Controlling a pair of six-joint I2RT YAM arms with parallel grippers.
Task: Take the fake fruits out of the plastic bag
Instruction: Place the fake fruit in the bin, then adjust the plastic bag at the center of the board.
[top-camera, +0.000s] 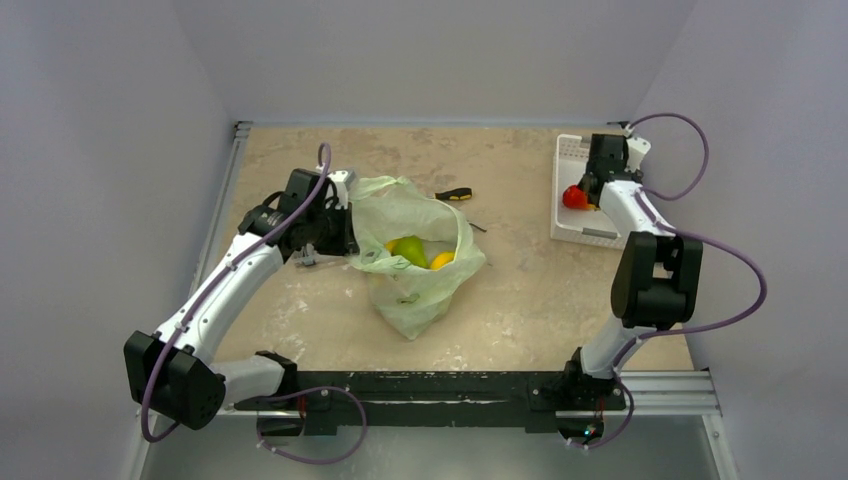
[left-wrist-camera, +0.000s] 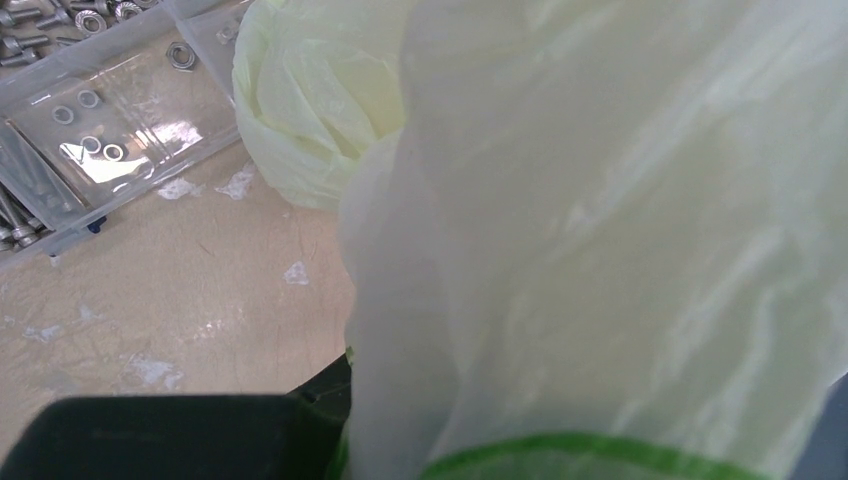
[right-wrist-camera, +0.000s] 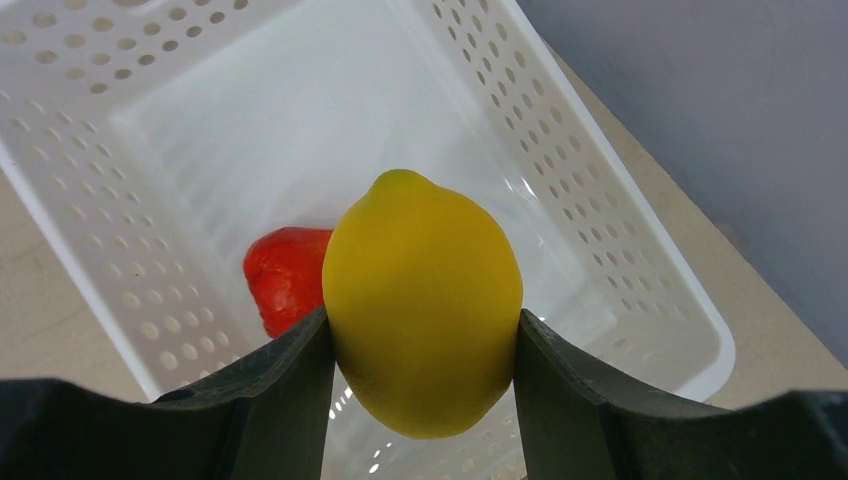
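1. Fake fruits (top-camera: 420, 255) lie in two places. A green pear (top-camera: 408, 248), an orange-yellow round fruit (top-camera: 441, 260) and a sliver of another yellow piece sit in the mouth of the plastic bag (top-camera: 415, 295). A lemon (right-wrist-camera: 422, 305) and a red fruit (right-wrist-camera: 285, 280) are over at the far right.
2. From the top camera, the plastic bag lies crumpled left of the table's middle. Its mouth is open upward and its closed end trails toward the near edge.
3. My left gripper (top-camera: 345, 240) is at the bag's left rim, jaws pinched fully together on the thin film. On the left wrist camera the pale bag (left-wrist-camera: 600, 250) drapes across most of the picture, right against the fingers.
4. My right gripper (right-wrist-camera: 422, 335) holds the lemon upright between its fingers (right-wrist-camera: 290, 385). The jaws are about half spread, one pressed to each side of it.
5. The lemon hangs above the white basket (right-wrist-camera: 620, 230) at the far right of the table (top-camera: 540, 300). The red fruit lies on the basket floor, just behind and left of the lemon on the right wrist camera.
6. A screwdriver (top-camera: 455, 194) with a yellow-and-black handle lies on the table just beyond the bag, apart from it.
7. The left wrist camera also shows a clear parts box (left-wrist-camera: 110, 130) of washers and bolts lying next to the bag.
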